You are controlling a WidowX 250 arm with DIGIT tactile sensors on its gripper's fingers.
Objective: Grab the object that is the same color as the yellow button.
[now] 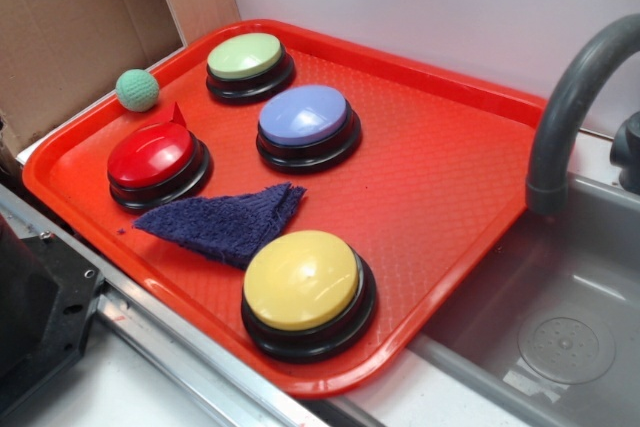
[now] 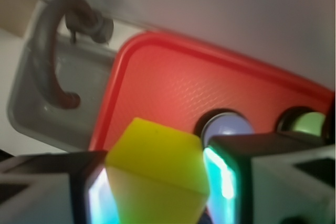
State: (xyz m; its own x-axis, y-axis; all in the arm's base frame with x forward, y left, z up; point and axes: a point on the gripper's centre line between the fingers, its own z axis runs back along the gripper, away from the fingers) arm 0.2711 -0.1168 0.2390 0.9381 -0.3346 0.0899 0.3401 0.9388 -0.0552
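Wrist view: gripper (image 2: 157, 192) clamped on the yellow wedge (image 2: 157, 174), both pads (image 2: 223, 174) against its sides, held above the red tray (image 2: 173, 85) | exterior view: yellow button (image 1: 305, 282) at tray's near edge, beside blue cloth (image 1: 225, 222); gripper out of frame.

text: none legible | labels: none | brands: none | numbers: none (checked both exterior and wrist views; wrist view is blurred) | signs: none

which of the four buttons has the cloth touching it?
The yellow button, at the tray's near edge. The blue cloth's edge meets its base; red, blue and green buttons sit clear of it.
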